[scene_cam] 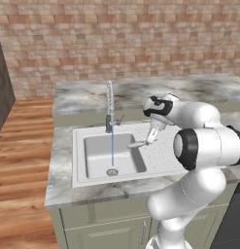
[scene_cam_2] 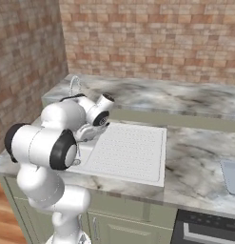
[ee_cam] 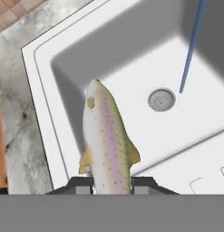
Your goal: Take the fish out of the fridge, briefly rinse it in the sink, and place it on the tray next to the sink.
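The gripper [scene_cam: 149, 141] hangs over the right edge of the sink [scene_cam: 92, 168] basin, and its jaws are clamped on the fish [scene_cam: 136, 144], near the tail end. In the left base view the fish lies almost level, its long axis running left to right, with the head pointing left toward the thin blue stream of water [scene_cam: 112, 146] that falls from the chrome tap [scene_cam: 110, 104] to the drain [scene_cam: 112, 171]. The fish is above the basin, just right of the stream and not touching it. In the hand view the fish [ee_cam: 106, 142] reaches straight away from the fingers [ee_cam: 79, 186], head toward the basin's far wall. The tray [scene_cam_2: 231, 176] lies on the counter [scene_cam_2: 195, 157] well to the right.
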Controlling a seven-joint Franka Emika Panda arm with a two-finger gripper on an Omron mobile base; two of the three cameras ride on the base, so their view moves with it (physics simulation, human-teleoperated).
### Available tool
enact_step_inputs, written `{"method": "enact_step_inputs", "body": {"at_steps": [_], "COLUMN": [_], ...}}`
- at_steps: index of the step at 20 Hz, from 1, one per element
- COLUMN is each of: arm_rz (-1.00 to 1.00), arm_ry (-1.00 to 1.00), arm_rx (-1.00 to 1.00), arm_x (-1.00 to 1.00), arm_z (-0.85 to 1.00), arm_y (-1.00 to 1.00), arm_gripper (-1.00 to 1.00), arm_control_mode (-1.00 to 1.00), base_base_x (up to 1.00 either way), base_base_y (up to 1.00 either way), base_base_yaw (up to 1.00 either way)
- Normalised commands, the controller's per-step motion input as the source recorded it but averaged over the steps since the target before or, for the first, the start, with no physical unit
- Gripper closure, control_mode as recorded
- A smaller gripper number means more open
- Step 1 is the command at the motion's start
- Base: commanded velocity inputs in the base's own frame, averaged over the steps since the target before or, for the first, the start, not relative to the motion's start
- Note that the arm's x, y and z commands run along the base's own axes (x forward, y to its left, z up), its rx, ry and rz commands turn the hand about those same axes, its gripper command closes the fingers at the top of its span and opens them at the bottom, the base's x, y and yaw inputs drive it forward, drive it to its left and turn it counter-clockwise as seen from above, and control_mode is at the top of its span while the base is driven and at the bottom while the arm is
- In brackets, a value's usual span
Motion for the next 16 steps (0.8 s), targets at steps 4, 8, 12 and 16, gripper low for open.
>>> {"method": "enact_step_inputs", "body": {"at_steps": [4, 8, 12, 16], "arm_rz": [-0.03, -0.01, 0.00, 0.00], "arm_ry": [-0.05, -0.01, 0.00, 0.00], "arm_rx": [0.00, 0.00, 0.00, 0.00], "arm_x": [0.59, 0.63, 0.31, 0.33], "arm_z": [-0.03, -0.03, 0.00, 0.00], "arm_y": [0.13, 0.26, 0.24, 0.15], "arm_gripper": [1.00, 1.00, 1.00, 1.00], "arm_control_mode": [-1.00, -1.00, -1.00, -1.00], "base_base_x": [0.00, 0.00, 0.00, 0.00], "base_base_y": [0.00, 0.00, 0.00, 0.00], "base_base_yaw": [0.00, 0.00, 0.00, 0.00]}}
